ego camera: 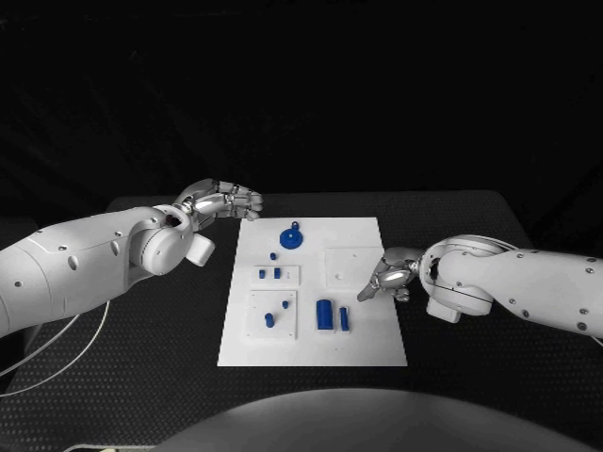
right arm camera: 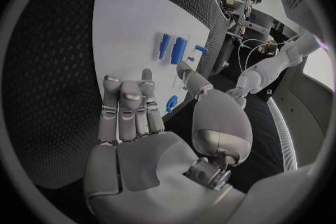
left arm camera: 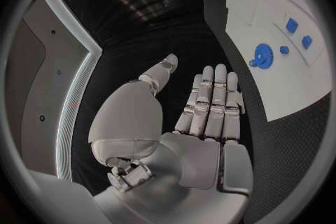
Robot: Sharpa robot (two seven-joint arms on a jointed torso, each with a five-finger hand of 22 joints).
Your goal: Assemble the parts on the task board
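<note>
Lying flat in the middle of the black table (ego camera: 492, 377), the white task board (ego camera: 316, 282) is seen with its blue parts spread over it. A gear-shaped part (ego camera: 292, 238) is set near the board's far edge, just beyond and to the side of the left hand's (ego camera: 227, 201) fingers. In the left wrist view those fingers (left arm camera: 213, 101) are stretched out straight and close together, the thumb apart, with nothing held; the palm is kept over bare table beside the board's edge, not touching it.

The right hand (ego camera: 387, 279) is held at the board's opposite long edge, fingertips reaching over the white surface. In the right wrist view its fingers (right arm camera: 129, 106) are bent inward side by side, released, grasping nothing. 2 upright-looking blue cylinders (ego camera: 333, 315) are found just past these fingertips toward the board's middle, side by side, the thicker one farther from the hand. Beyond them, 2 small white sub-plates (ego camera: 276, 294) carry several smaller blue pieces (ego camera: 277, 314). A plain square recess (ego camera: 352, 265) is located right beside the right fingertips. The fingertips do not touch the board.
</note>
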